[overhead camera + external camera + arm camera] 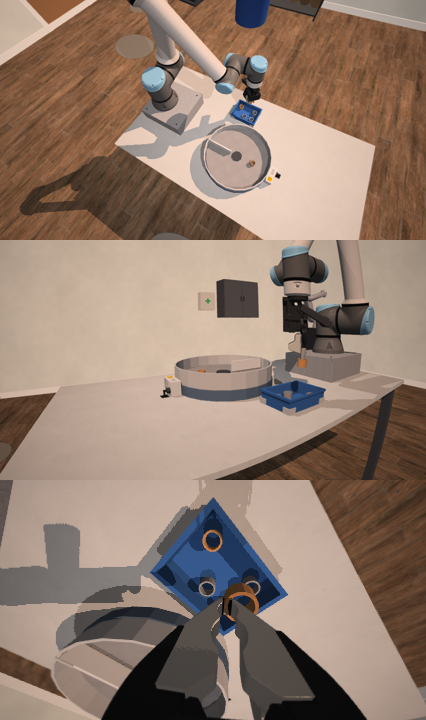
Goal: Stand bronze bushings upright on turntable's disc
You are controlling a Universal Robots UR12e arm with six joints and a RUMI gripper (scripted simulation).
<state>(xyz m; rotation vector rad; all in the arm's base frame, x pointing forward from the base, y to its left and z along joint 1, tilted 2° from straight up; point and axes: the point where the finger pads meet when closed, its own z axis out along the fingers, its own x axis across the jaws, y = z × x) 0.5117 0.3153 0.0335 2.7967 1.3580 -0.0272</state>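
Observation:
My gripper (251,100) (302,355) (225,599) is shut on the wall of a bronze bushing (301,362) (242,603) and holds it upright well above the blue crate (235,115) (277,402) (172,567). In the crate stand one more bronze bushing (241,106) (212,540) (309,393) and three steel bushings (244,116) (207,587) (287,394). Another bronze bushing (252,161) (201,370) stands upright on the turntable's grey disc (232,174), right of the dark hub (236,155) (223,371).
The turntable has a high rim (266,149) (220,380) and a white divider wall (219,146) (245,364) on the disc. A white control box (271,175) (172,386) sits at its side. The arm's stone base block (178,110) (324,365) stands behind the crate.

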